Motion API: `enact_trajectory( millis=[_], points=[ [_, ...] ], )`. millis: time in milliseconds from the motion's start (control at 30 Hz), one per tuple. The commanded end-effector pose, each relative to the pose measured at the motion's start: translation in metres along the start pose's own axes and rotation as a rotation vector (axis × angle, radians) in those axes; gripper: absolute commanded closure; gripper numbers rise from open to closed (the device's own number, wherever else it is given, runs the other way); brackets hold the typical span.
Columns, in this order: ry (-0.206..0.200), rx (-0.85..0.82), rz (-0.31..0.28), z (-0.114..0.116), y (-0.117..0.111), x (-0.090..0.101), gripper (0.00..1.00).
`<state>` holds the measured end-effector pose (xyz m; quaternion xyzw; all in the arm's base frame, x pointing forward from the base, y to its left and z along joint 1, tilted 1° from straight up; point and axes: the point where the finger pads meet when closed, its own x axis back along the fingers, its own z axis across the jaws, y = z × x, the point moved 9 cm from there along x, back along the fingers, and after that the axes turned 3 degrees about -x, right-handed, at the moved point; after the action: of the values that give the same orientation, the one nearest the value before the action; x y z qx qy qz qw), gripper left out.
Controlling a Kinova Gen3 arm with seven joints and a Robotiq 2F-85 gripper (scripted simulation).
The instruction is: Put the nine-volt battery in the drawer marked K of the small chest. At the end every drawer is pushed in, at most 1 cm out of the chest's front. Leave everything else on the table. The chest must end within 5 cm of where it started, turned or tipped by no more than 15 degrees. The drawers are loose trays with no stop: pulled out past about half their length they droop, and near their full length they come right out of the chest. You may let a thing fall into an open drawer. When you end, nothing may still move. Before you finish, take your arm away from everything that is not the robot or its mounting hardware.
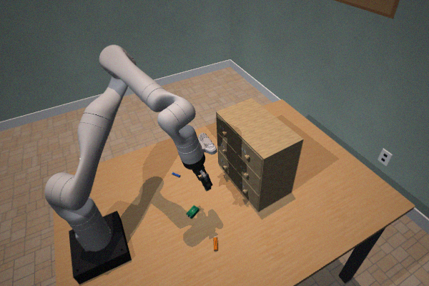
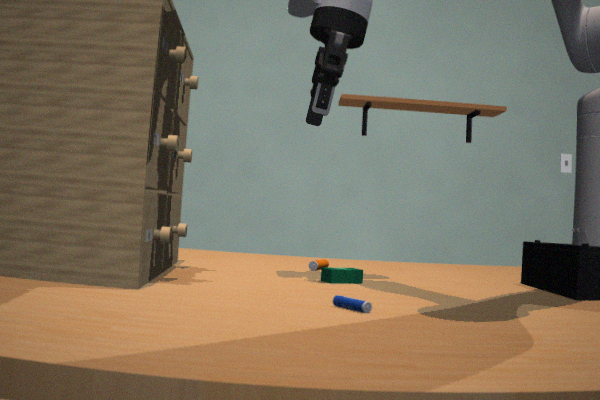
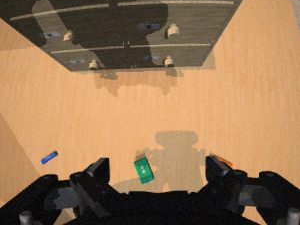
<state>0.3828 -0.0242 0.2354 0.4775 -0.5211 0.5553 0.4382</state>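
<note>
The green block-shaped nine-volt battery [image 1: 192, 211] [image 2: 341, 275] [image 3: 144, 170] lies flat on the table in front of the chest. The small chest [image 1: 279, 171] [image 2: 75, 130] stands upright, with all its visible drawers looking pushed in. Drawer K is the middle one in the left column of the wrist view; its knob [image 1: 224, 149] [image 2: 170, 142] [image 3: 67, 36] sticks out, and its label is too dark to read. My gripper [image 1: 207, 187] [image 2: 318, 114] [image 3: 157, 167] is open and empty, high above the table between chest and robot base, pointing steeply down. The battery shows between its fingers in the wrist view, far below.
A blue cylindrical battery [image 1: 176, 174] [image 2: 351, 303] [image 3: 49, 157] lies on one side of the green battery. An orange one [image 1: 215, 244] [image 2: 318, 264] [image 3: 222, 160] lies on the other. The wooden table [image 1: 322, 207] [image 2: 240, 345] carries everything. The robot's black base [image 1: 101, 247] stands opposite the chest.
</note>
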Motion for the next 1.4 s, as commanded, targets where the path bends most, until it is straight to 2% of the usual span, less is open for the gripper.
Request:
enact_trajectory(
  millis=[0, 500, 933, 1367],
  points=[
    [0.001, 0.008, 0.000, 0.000, -0.004, 0.002, 0.00],
    [0.009, 0.007, -0.130, 0.000, -0.005, 0.020, 0.00],
    [0.011, 0.007, -0.174, 0.000, -0.006, 0.026, 0.00],
    [0.012, 0.007, -0.181, 0.000, -0.006, 0.027, 0.00]
  ],
)
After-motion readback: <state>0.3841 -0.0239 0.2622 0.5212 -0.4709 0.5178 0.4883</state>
